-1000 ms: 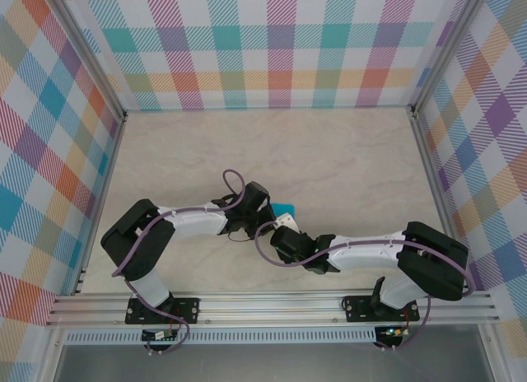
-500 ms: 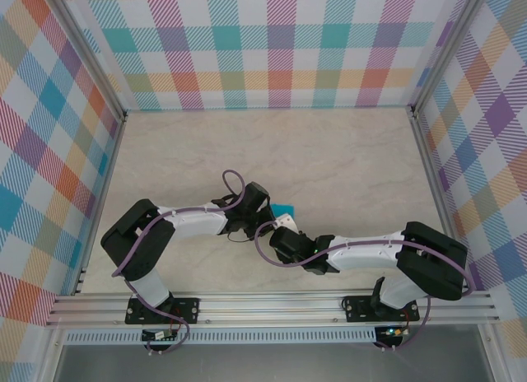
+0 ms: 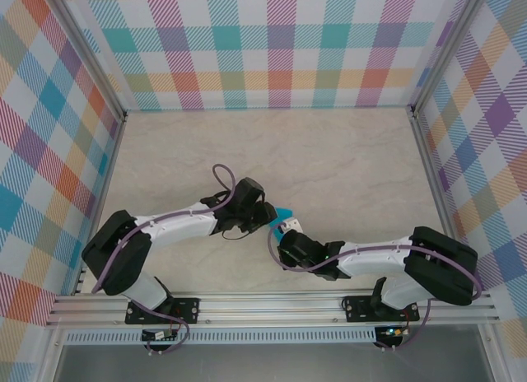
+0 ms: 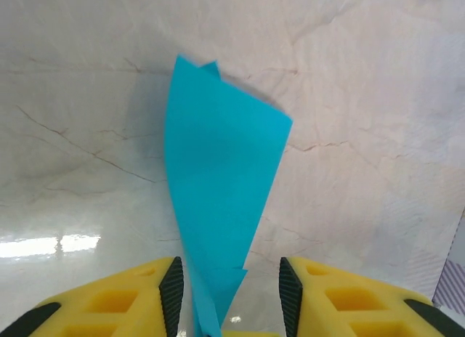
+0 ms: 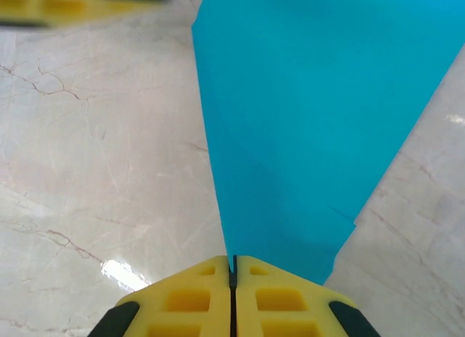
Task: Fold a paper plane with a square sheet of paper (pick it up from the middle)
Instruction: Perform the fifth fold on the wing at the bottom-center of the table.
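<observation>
The teal-blue paper plane is a folded narrow triangle held just above the table between the two wrists. My right gripper is shut on the narrow end of the paper plane, which fans out wide away from the jaws. My left gripper is open. The paper plane runs down between its fingers, close to the left pad and well clear of the right one. In the top view the left gripper and right gripper meet at the paper near the table's middle front.
The marble table top stretches behind the arms to the checked walls. A metal rail runs along the near edge. A yellow finger of the left gripper shows blurred at the top of the right wrist view.
Both arms have shifted: the left arm stretched out lower and to the left, and the right wrist dropped slightly toward the near edge. The paper now stands out more between them.
</observation>
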